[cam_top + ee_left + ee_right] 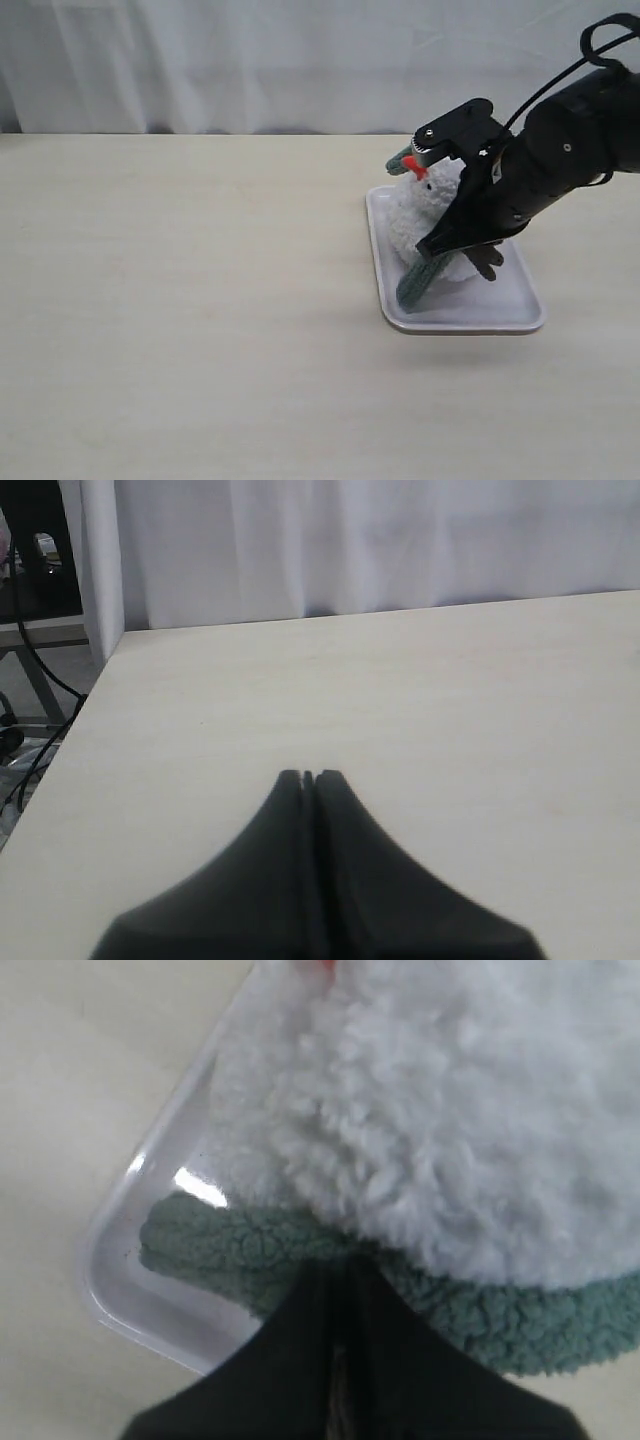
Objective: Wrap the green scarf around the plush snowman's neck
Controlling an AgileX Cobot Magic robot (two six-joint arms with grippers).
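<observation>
Right arm's jaws [340, 1265] are pressed together, pinching the edge of the long fuzzy grey-green scarf [250, 1250] right at their tips. Just beyond those tips bulges the fluffy white plush snowman [450, 1110], and under both is the shallow white plastic tray [100, 1260]. From outside, the scarf runs alongside the snowman. One end pokes out past the orange cone nose [417, 168], and the other trails out below the jaws, not looped. The neck crease is hidden behind the arm. My call: grip made, wrapping not yet done. Left arm's jaws [308, 777] are pressed together on nothing over bare pale counter [450, 680], with no scarf or snowman near them.
</observation>
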